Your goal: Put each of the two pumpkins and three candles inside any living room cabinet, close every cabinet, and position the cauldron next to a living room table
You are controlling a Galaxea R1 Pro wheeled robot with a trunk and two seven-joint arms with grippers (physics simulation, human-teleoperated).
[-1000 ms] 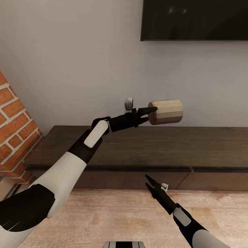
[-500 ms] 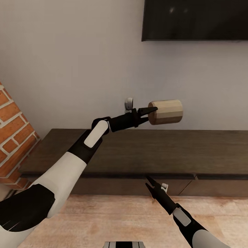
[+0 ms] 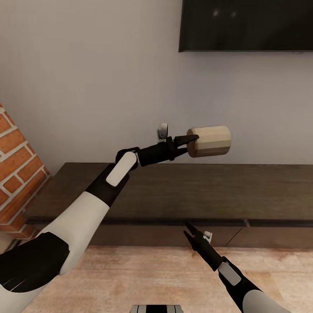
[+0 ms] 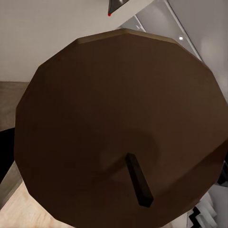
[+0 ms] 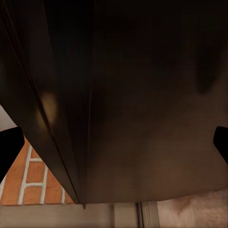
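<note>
In front of the low cabinet [image 3: 182, 191], the head view has the left gripper [image 3: 191, 140] raised above the flat top, clamped on one end of a banded candle [image 3: 210, 141] that lies sideways in the air, cream to tan; held high like this it is clear of the top and of the doors below, which I judge to be a carrying pose while the other arm deals with the front; the right gripper [image 3: 188, 229] sits low at the top edge of a front panel, its fingers [image 3: 194, 232] parted a little and holding nothing, near a seam between panels, placed, I think, to pull a door open; every panel looks shut; a brick pier [image 3: 19, 174] stands at the cabinet's left end, a dark screen [image 3: 245, 25] hangs on the wall above, and wood floor [image 3: 143, 274] lies below.

In the left wrist view, the candle's brown end face [image 4: 118, 128] sits square to the camera with its short wick [image 4: 138, 179], so the grip is on the side wall near this end.

In the right wrist view, the dark panel [image 5: 142, 95] is very close and blurred; the black fingertips [image 5: 9, 142] stand well apart at either edge, nothing between them; whether they touch the wood I cannot tell; brick [image 5: 35, 180] shows beneath.
</note>
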